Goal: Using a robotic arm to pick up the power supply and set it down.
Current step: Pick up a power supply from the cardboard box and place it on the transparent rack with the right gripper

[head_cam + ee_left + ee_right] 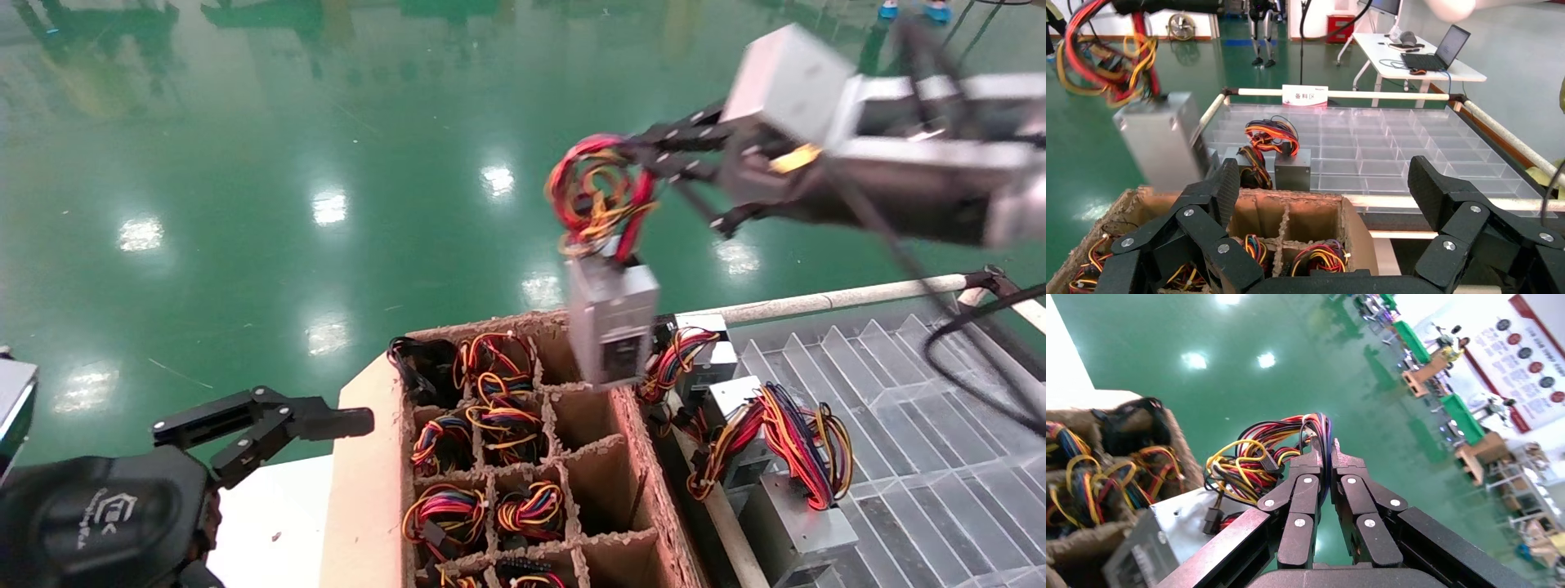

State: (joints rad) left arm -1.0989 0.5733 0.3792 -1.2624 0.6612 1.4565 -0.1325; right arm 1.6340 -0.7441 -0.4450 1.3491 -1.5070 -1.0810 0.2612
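While my right gripper (633, 159) is closed on the wire bundle (596, 192), the power supply (613, 318) hangs at its 6 o'clock above the cardboard box (372, 457), heavy and probably swinging; my left gripper (270, 425) waits open.

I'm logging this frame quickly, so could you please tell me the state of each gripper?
Left gripper: open, empty, parked by the cardboard box.
Right gripper: shut on the power supply's wires, box hanging.
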